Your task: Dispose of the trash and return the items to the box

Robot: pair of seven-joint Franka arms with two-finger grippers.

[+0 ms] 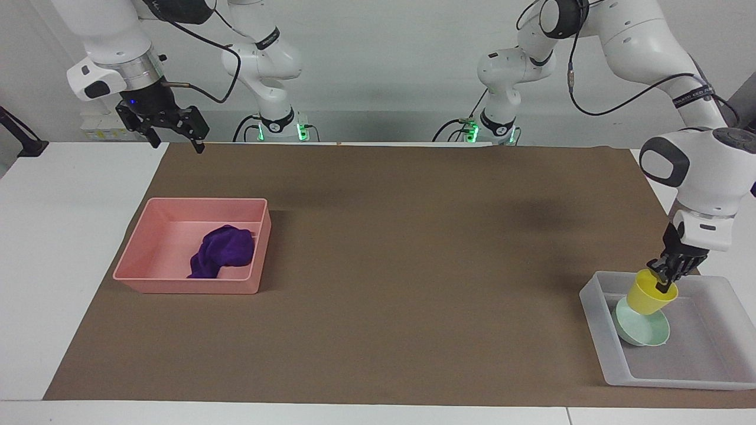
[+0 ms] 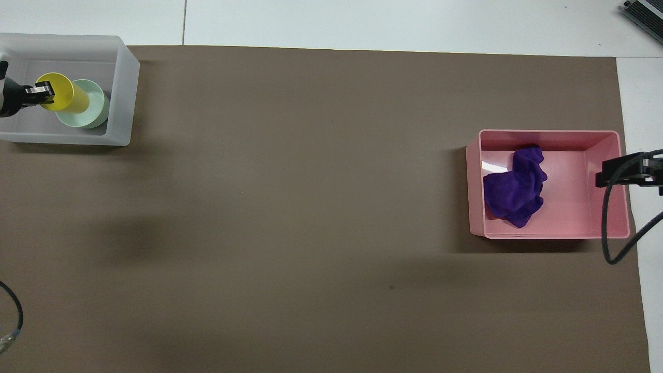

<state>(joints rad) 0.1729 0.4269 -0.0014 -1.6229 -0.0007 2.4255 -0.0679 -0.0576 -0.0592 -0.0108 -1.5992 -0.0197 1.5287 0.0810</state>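
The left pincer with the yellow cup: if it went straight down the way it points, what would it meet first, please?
Probably the mint-green bowl in the translucent tray: the left pincer holds the yellow cup tilted over it, so the cup's base would likely touch the bowl first, though depth is unclear.

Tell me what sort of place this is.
Probably a robotics lab test bench: two white arms are mounted at a table covered by a brown mat, with only a pink bin and clear tray of props.

Robot lab; 2 Franka arms (image 1: 691,171); papered table (image 1: 378,265); bare wall.
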